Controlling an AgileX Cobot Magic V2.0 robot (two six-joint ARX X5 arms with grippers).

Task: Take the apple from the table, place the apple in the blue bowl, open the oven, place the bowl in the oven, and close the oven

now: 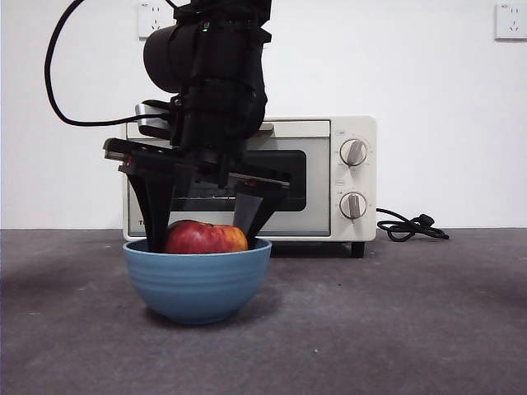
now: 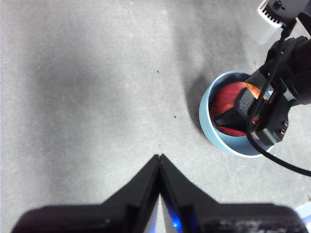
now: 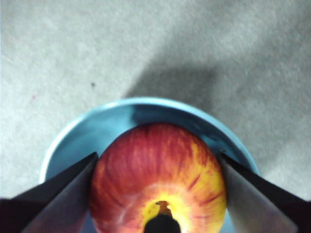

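Since the right hand (image 1: 202, 226) sits so low in the bowl (image 1: 198, 280), the main risk I see is the exit. Its two jaws reach down past the rim on either side of the apple (image 1: 204, 237), so if the arm lifts at a slant or swings sideways before clearing the rim, a jaw could catch the wall and drag or tip the bowl across the table (image 1: 395, 329). The bowl looks light and nothing pins it down, so I'd guess it slides easily. Second worry: if the jaws don't spread enough before the lift, the apple may come back up with them and drop outside, or roll off toward the oven (image 1: 329, 177) behind.

As for the grip itself, the right wrist view shows the jaws set about an apple's width apart, pressed against or just beside the apple (image 3: 158, 179) on both flanks, with the blue rim (image 3: 146, 104) curving behind. I honestly can't tell whether they are squeezing it or have just let go, there's no clear gap but no obvious pinch either. The apple sits inside the bowl, its top poking above the rim, and the bowl stands on the table in front of the oven, whose door is closed.

The left hand (image 2: 160, 162) waits well off to the side above bare table, jaws pressed together, holding nothing.
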